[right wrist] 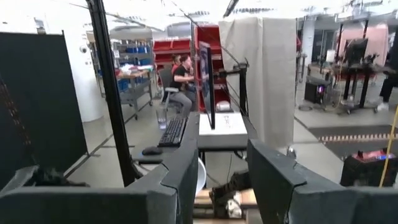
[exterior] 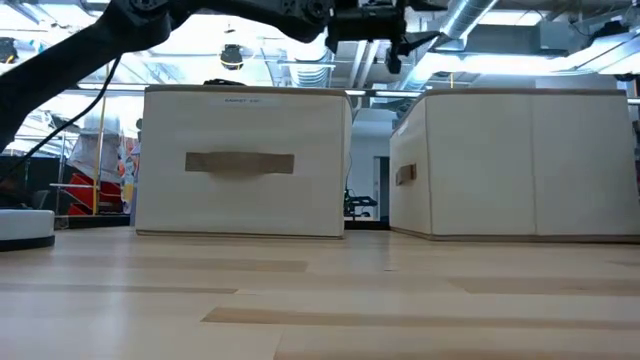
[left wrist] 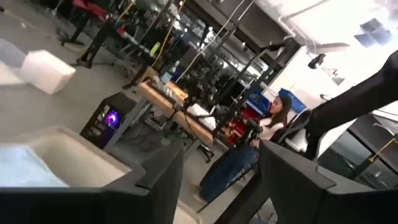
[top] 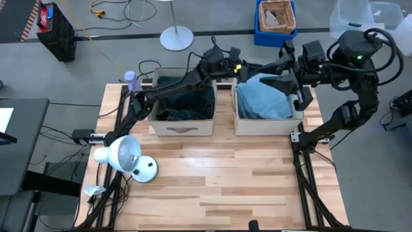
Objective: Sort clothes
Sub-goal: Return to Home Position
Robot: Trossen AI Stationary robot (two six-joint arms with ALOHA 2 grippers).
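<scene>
Two beige fabric boxes stand at the table's far side. The left box holds dark folded clothes. The right box holds a light blue-teal garment heaped above its rim, which also shows in the left wrist view. My left gripper is raised above the right box's far left part, open and empty. It shows at the top of the low view. My right gripper hovers over the right box's far right part, open and empty.
A white desk lamp lies on the table's near left part. A small purple bottle stands at the far left corner. Bare wooden tabletop lies in front of the boxes. People sit in the room beyond.
</scene>
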